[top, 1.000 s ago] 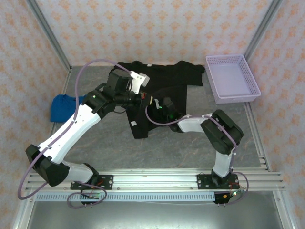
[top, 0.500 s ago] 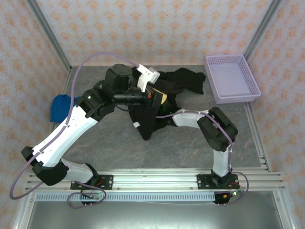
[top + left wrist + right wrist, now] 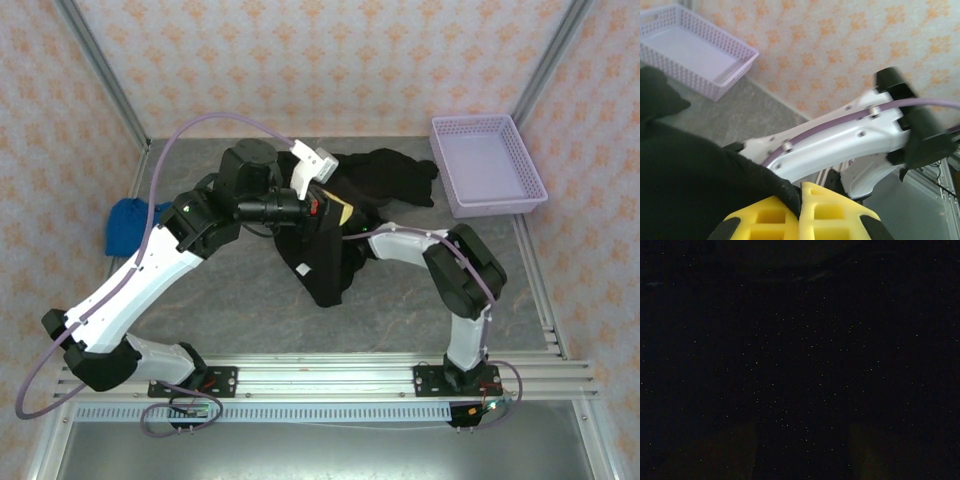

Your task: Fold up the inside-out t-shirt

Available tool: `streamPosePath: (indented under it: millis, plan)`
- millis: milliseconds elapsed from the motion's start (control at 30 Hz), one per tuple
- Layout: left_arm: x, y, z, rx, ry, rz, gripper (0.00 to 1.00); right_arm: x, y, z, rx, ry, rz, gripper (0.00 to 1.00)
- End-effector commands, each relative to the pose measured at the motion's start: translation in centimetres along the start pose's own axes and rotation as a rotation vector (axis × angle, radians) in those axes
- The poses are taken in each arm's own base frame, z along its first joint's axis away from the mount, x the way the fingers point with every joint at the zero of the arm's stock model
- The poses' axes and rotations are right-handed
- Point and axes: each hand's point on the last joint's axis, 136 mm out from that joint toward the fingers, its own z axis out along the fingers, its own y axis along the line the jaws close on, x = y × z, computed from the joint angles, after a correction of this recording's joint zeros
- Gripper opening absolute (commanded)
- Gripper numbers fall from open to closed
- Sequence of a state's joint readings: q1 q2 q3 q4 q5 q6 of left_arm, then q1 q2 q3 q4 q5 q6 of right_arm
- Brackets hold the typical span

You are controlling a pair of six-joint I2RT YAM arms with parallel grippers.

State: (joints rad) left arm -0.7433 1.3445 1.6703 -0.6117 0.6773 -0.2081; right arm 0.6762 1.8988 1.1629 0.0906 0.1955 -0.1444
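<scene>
Black inside-out t-shirt (image 3: 685,190) is pinched in the left gripper (image 3: 800,202), yellow pads (image 3: 832,217) together.

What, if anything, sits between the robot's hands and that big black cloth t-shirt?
Nothing visible does. The left hand pinches the floppy black short-sleeved t-shirt between its yellow pads, and the white right arm reaches in under the same cloth, where its camera sees only dark.
</scene>
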Motion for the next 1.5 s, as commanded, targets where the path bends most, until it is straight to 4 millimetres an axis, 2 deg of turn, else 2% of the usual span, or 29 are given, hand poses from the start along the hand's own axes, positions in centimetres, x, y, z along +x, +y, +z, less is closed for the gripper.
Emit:
streamPosePath:
  millis: [0,233,333,600,667,800,900,1033,1133,1200,1300,1467]
  plan:
    - [-4.4,-4.8,-2.6,0.13,-0.129,0.126,0.0,-0.3,0.4,1.6,0.033,0.076,-0.068,0.57]
    - [-6.1,-6.3,-5.1,0.119,-0.204,0.194,0.0,-1.1,0.7,4.6,0.071,0.158,-0.111,0.72]
    - [-6.6,-6.0,-6.1,0.069,-0.232,0.211,0.0,-0.7,0.4,5.8,0.09,0.205,-0.138,0.75]
    - [-7.6,-3.1,-7.7,-0.144,-0.289,0.224,0.0,2.1,-0.9,6.9,0.058,0.319,-0.134,0.86]
    - [-7.9,-2.6,-8.2,-0.188,-0.308,0.226,0.0,3.1,-1.0,7.1,0.056,0.361,-0.166,0.88]
    - [-8.5,-0.2,-9.3,-0.328,-0.353,0.2,0.0,5.8,-0.7,7.3,0.031,0.461,-0.222,0.89]
    - [-8.9,1.5,-10.6,-0.437,-0.402,0.171,0.0,7.9,0.0,7.1,-0.018,0.53,-0.239,0.79]
    - [-9.5,4.3,-13.3,-0.584,-0.479,0.104,0.0,9.9,1.0,6.5,-0.092,0.594,-0.241,0.53]
    - [-9.5,6.6,-15.1,-0.686,-0.523,0.046,0.0,10.3,1.1,6.3,-0.104,0.608,-0.248,0.34]
    - [-9.1,8.4,-15.9,-0.757,-0.531,0.014,0.0,9.6,1.1,6.0,-0.108,0.595,-0.248,0.2]
    - [-8.0,11.6,-17.0,-0.875,-0.53,-0.034,0.0,7.2,0.9,4.8,-0.117,0.529,-0.222,0.02]
    - [-5.8,18.4,-18.6,-1.075,-0.481,-0.136,0.0,2.6,0.7,1.1,-0.166,0.37,-0.166,0.0]
